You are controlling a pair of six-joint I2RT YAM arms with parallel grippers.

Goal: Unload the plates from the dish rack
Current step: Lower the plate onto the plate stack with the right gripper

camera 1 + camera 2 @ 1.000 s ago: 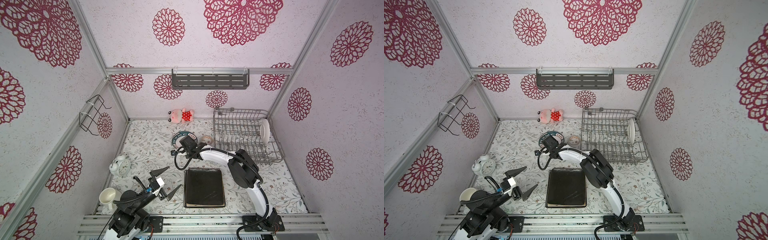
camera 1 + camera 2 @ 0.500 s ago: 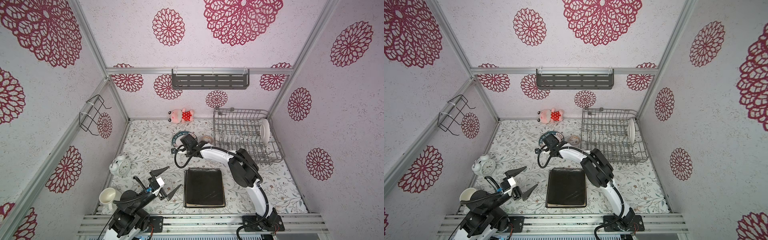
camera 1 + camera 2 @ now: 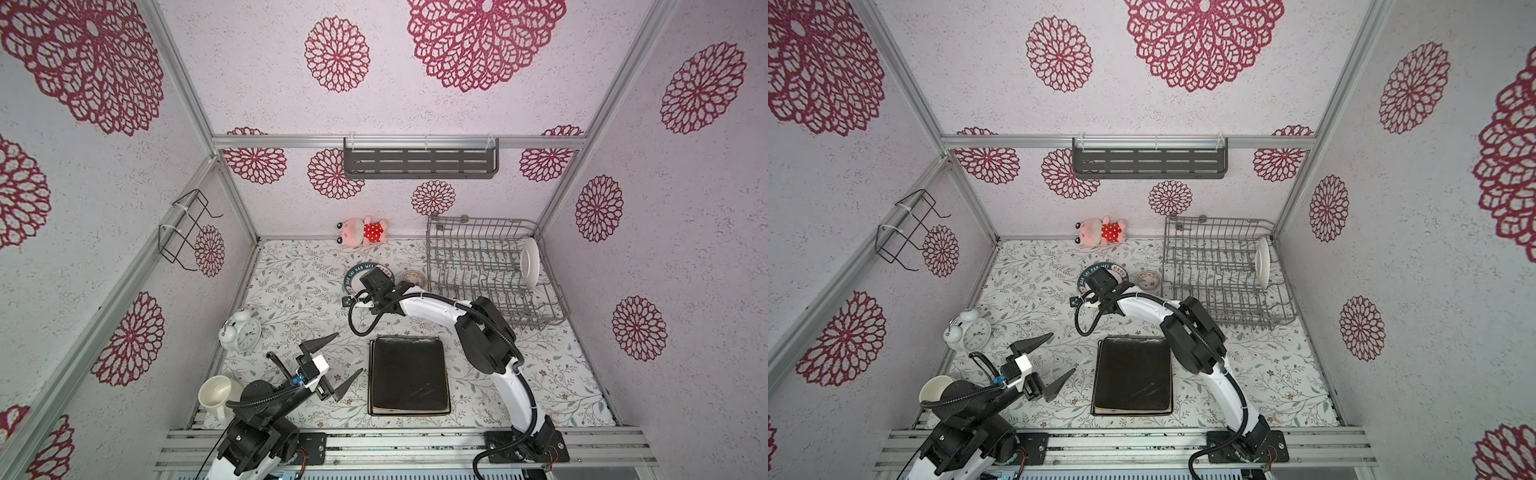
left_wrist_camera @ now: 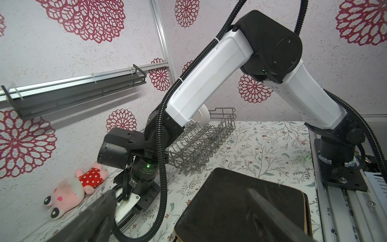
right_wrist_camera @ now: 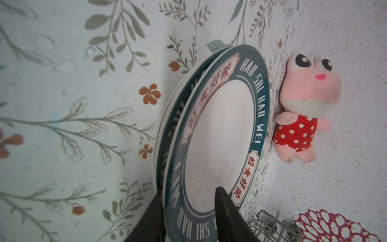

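Note:
The grey wire dish rack (image 3: 478, 266) (image 3: 1217, 270) stands at the back right with one white round plate (image 3: 530, 264) (image 4: 202, 117) upright at its right end. Two teal-rimmed round plates (image 3: 353, 274) (image 5: 219, 125) lie stacked on the cloth left of the rack. My right gripper (image 5: 188, 189) (image 3: 374, 279) is open, its jaws a little apart on either side of the top plate's rim. A black square plate (image 3: 409, 376) (image 4: 240, 205) tops a stack at the front middle. My left gripper (image 3: 349, 352) (image 4: 180, 190) hangs wide open and empty left of it.
A pink plush toy (image 3: 363, 232) lies against the back wall. A small patterned bowl (image 3: 413, 277) sits between the round plates and the rack. An alarm clock (image 3: 241, 334) and a white mug (image 3: 216, 395) stand at the left. A dark shelf (image 3: 419, 164) hangs on the back wall.
The right gripper's jaws have spread slightly around the top round plate's rim, and the wrist has shifted a little. The left arm has not moved.

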